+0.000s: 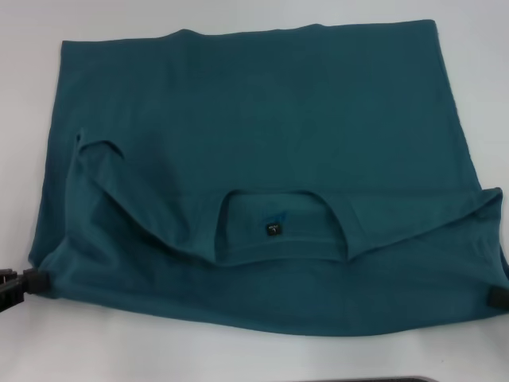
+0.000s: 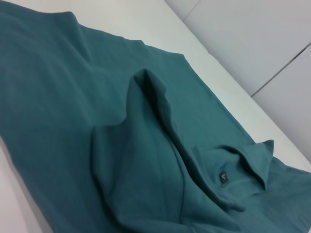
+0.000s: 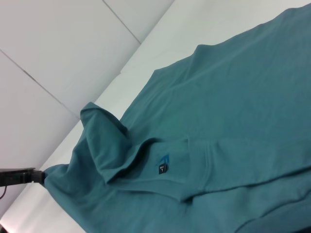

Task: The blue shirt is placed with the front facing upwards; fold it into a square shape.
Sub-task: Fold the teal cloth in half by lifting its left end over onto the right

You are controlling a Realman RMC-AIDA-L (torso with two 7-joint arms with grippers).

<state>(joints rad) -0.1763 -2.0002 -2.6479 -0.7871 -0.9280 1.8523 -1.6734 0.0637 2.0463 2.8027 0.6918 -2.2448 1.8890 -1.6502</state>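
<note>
The blue shirt (image 1: pixel 254 119) lies spread on the white table, plain teal side up, with no lettering showing. Its round collar (image 1: pixel 282 227) and small black label (image 1: pixel 273 229) sit near the front edge, and creased folds run out from the collar to both sides. My left gripper (image 1: pixel 30 282) is at the shirt's near left corner, shut on the cloth; the right wrist view shows that corner drawn to a point at the left gripper (image 3: pixel 39 175). My right gripper (image 1: pixel 497 297) sits on the near right corner. The label (image 2: pixel 223 175) also appears in the left wrist view.
The white table (image 1: pixel 238 350) shows as a bare strip in front of the shirt and at the far corners. A dark edge (image 1: pixel 358 380) runs along the bottom of the head view. Pale wall panels (image 3: pixel 58 48) rise behind the table.
</note>
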